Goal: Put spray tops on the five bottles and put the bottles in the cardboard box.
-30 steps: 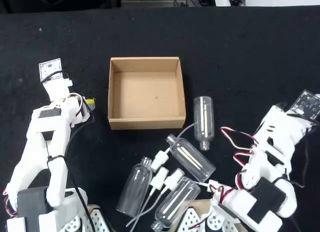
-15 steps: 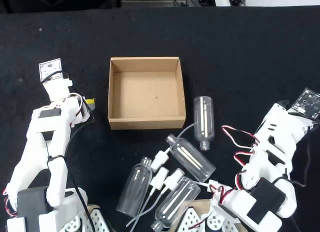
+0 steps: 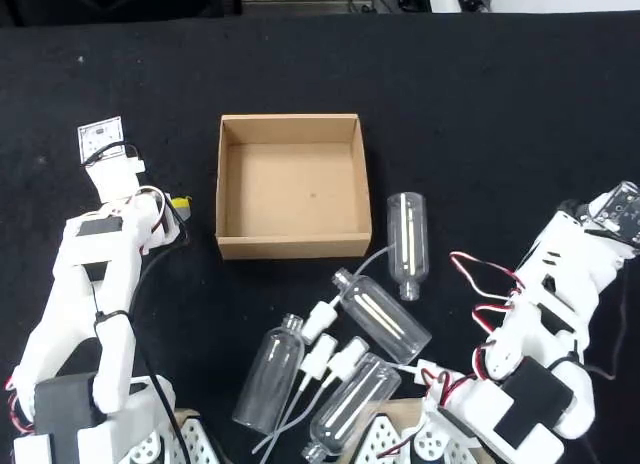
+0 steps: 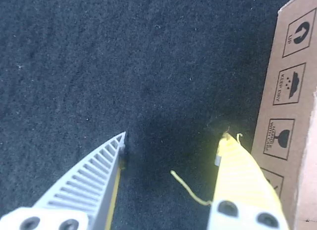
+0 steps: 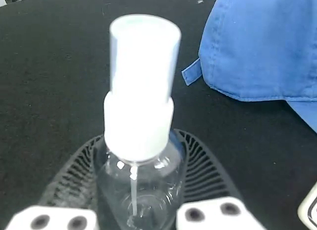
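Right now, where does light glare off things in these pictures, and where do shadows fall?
High view: bright streaks of glare run along the clear bottles lying on the black cloth. Left wrist view: a dark shadow pools on the cloth between the open left jaws. Right wrist view: small glints sit on the shoulder of the spray-topped bottle gripped in the right jaws.

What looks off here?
Four bottles lie tumbled on their sides near the empty box, loose spray tops tangled among them. A yellow strand dangles off the left gripper. What looks like a stray blue cap lies on the table.
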Available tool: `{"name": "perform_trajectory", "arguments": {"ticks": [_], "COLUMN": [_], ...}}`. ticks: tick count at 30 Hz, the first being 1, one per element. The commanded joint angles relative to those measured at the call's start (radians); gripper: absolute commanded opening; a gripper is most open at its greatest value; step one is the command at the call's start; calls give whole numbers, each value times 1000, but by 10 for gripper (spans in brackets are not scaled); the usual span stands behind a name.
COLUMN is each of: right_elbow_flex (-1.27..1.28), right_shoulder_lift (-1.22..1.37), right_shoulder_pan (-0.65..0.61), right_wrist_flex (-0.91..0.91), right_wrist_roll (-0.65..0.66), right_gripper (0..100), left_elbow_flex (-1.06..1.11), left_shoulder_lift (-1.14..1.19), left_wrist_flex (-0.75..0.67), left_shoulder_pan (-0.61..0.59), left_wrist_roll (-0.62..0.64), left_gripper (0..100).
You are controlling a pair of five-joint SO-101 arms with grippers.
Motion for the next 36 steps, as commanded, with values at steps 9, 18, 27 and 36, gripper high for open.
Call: {"name": "perform_trajectory", "arguments": {"ticks": [9, 18, 27, 36], "right_elbow_flex": [-1, -35, -102, -306], "right_shoulder_lift": [-611, -796, -407, -28], "right_shoulder_pan": [-207, -747, -893, -916], "right_wrist_flex": [503, 511, 94, 92], "right_wrist_roll": [-2, -3, -141, -141], "right_gripper": [11, 11, 11, 11], "left_elbow_flex": [-16, -15, -15, -15], "left_shoulder_lift": [-34, -34, -34, -34], "left_wrist_flex": [-20, -20, -20, -20], "left_shoulder_pan": [-12, -12, -12, -12], "left_wrist_roll": [-3, -3, -3, -3], "left_gripper": [270, 270, 270, 270]}}
